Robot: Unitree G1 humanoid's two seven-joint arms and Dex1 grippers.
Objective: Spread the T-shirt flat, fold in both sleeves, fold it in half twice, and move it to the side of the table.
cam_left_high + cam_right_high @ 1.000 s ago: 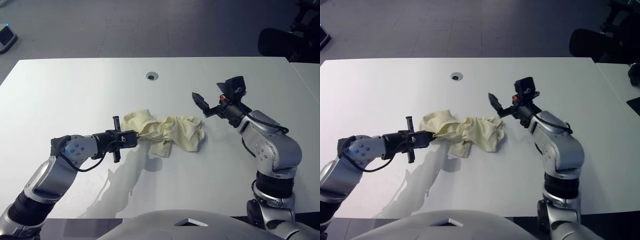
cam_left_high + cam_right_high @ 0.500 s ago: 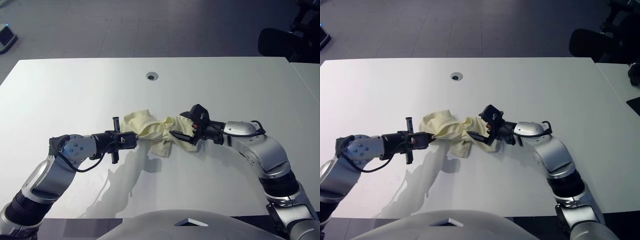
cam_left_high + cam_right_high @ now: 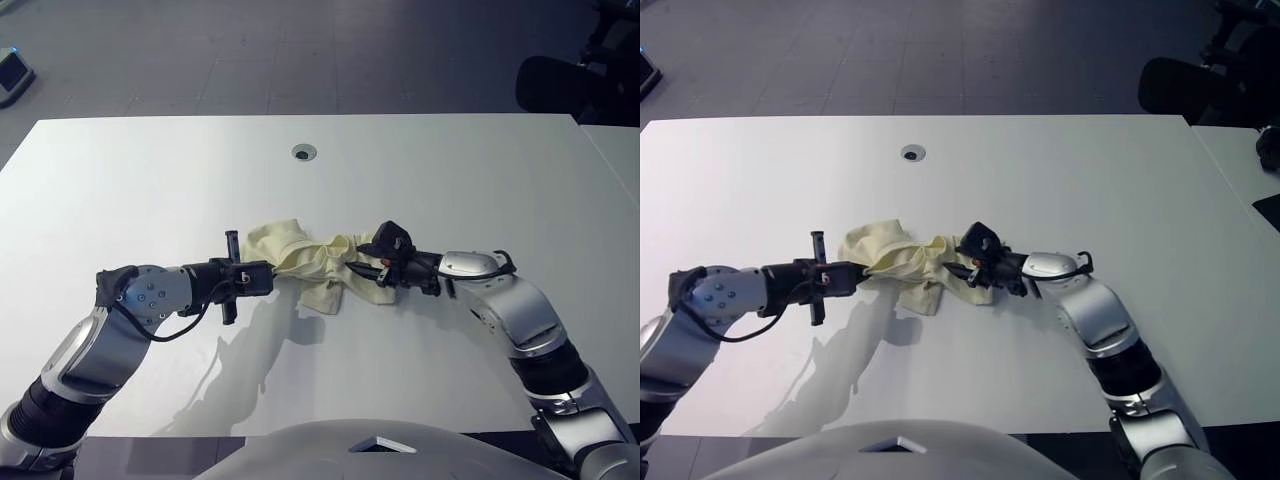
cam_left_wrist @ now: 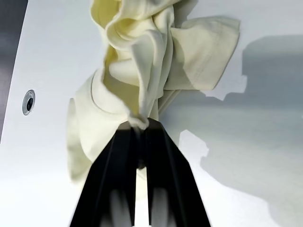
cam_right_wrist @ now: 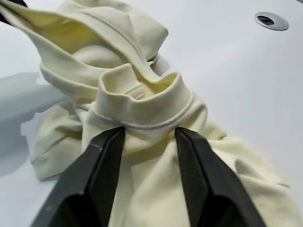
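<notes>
Our left pincer (image 4: 138, 126) is clamped tight on a twisted fold of the pale yellow T-shirt (image 3: 318, 262). The shirt lies bunched on the white tabletop (image 3: 150, 190), stretched between our two pincers. Our right pincer (image 5: 149, 135) sits at the far side of the heap from the left one. Its fingers stand narrowly apart, both just short of the ribbed collar, with the cloth between them. A round cable hole (image 3: 304, 152) lies beyond the shirt, well apart from both pincers.
</notes>
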